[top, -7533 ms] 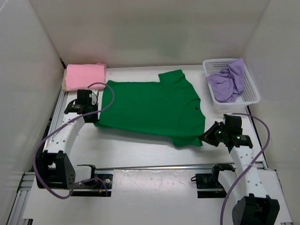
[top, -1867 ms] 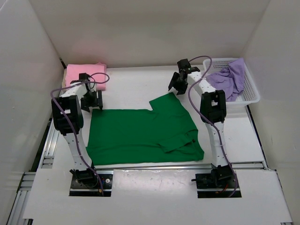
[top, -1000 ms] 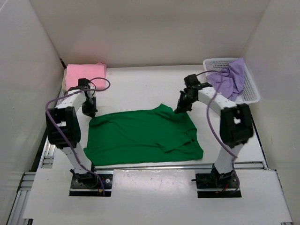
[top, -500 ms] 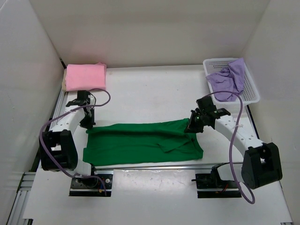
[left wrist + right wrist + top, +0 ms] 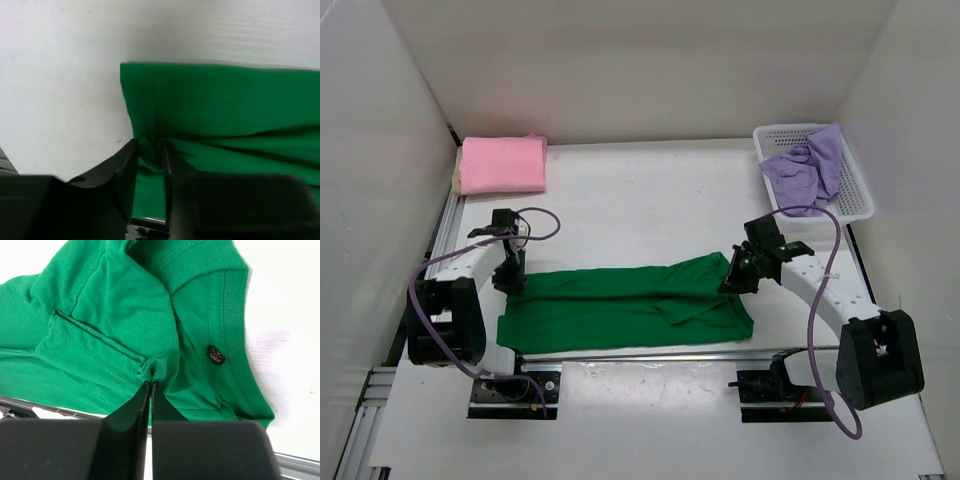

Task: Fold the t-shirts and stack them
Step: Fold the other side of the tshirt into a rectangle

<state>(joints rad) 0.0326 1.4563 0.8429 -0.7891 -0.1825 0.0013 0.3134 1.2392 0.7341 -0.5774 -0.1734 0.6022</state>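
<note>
The bright green t-shirt [image 5: 620, 305] lies near the table's front edge as a long band, doubled over lengthwise. My left gripper [image 5: 508, 272] is at its left end; in the left wrist view its fingers [image 5: 148, 144] stand slightly apart, with a loose fold of green cloth [image 5: 225, 105] between them. My right gripper [image 5: 735, 275] is at the collar end, shut [image 5: 150, 384] on a pinch of green cloth [image 5: 115, 305] beside the size label [image 5: 216, 355]. A folded pink t-shirt [image 5: 502, 163] rests at the back left, and a crumpled light purple t-shirt [image 5: 805, 175] lies in the basket.
The white mesh basket [image 5: 860, 208] stands at the back right. A sliver of tan cloth [image 5: 456, 181] shows under the pink shirt. A metal rail [image 5: 650, 355] runs along the near edge in front of the green shirt. White walls enclose the table on three sides.
Both grippers pulled the green shirt's far edge toward the near side, folding it into a narrow band. The left jaws, shut before, have parted slightly; the right stays pinched.
</note>
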